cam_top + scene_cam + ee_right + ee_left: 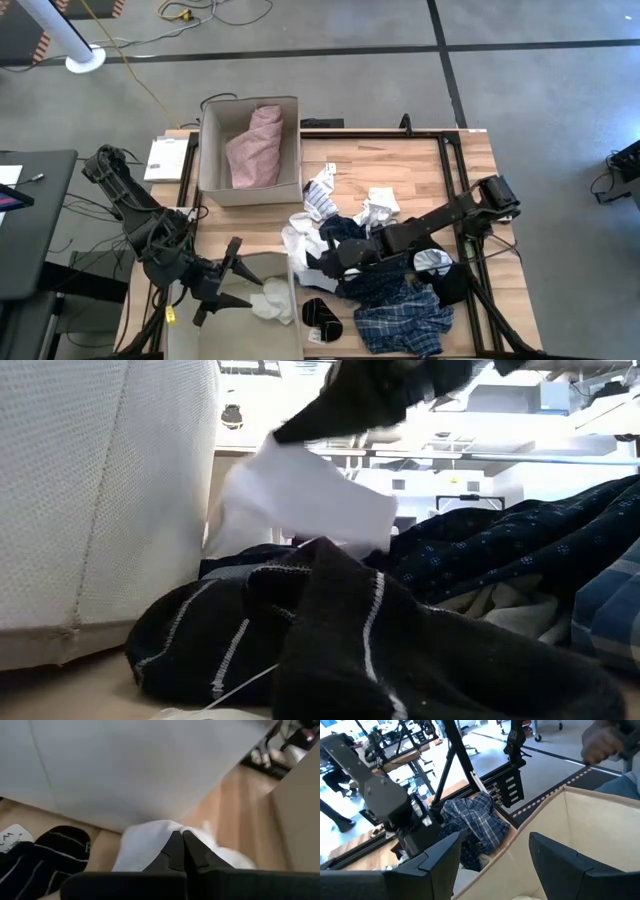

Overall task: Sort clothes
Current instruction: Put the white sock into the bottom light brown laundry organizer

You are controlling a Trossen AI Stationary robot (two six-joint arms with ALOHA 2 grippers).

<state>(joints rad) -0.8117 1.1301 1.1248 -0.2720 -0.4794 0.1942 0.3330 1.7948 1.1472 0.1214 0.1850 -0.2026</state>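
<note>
Now the right gripper (181,851) is pinching a white garment (150,845) with its fingers pressed fully together, at the nine o'clock edge of the clothes pile (385,270) that is covering the five o'clock part of the table (400,170). To do this step well, it should probably be lifting straight up until the cloth is hanging clear of the black striped socks (330,630) and the navy dotted garment (500,550), so nothing is trailing along, before carrying it toward a box.

The left gripper (222,277) is waiting with its fingers spread and nothing between them, over the near fabric box (240,300) at seven o'clock. That box is already holding a crumpled white piece (272,302) (its lower part is running out of the high view). The far fabric box (210,150), at eleven o'clock, is holding a pink garment (255,145). A blue plaid garment (400,320) is lying at the six o'clock end of the pile
</note>
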